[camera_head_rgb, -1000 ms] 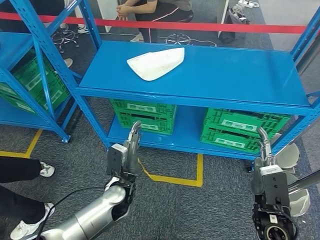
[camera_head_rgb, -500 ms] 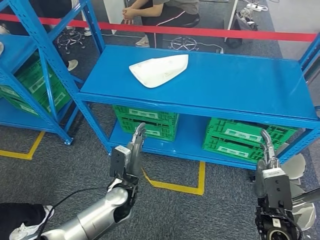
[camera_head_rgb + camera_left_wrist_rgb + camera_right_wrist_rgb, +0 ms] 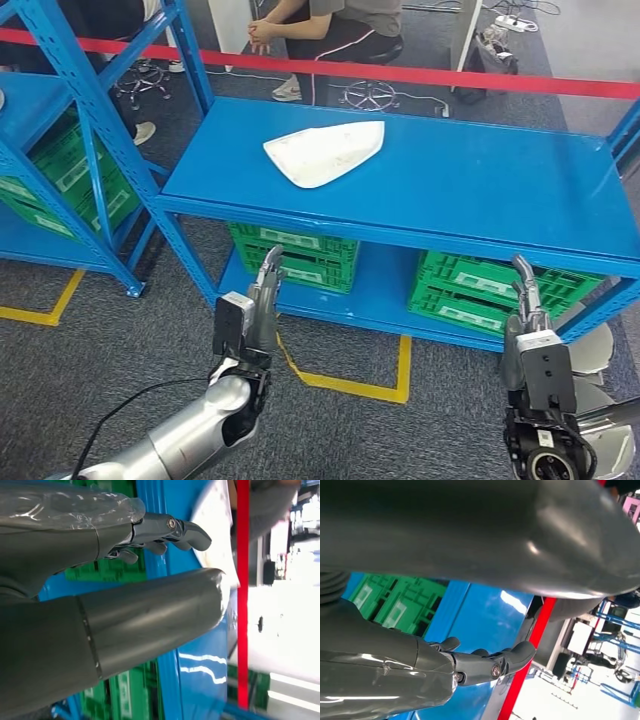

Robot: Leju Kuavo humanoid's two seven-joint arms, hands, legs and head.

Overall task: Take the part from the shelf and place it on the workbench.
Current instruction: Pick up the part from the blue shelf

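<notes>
A white curved part lies flat on the upper board of the blue shelf, left of its middle. The same white part appears past the left hand's fingertips in the left wrist view. My left hand is raised in front of the shelf, below the board's front edge, fingers straight and apart, holding nothing. My right hand is up near the shelf's right end, fingers extended and empty. In the wrist views, the left hand and the right hand each show a stretched thumb and fingers.
Green crates sit on the lower shelf board. A second blue rack with green crates stands to the left. A red barrier tape runs behind the shelf, with a seated person beyond it. Yellow floor lines mark the grey carpet.
The camera has moved closer to the shelf and the whole scene has shifted. A person's legs at the lower left have left the picture. Both hands stay raised and empty.
</notes>
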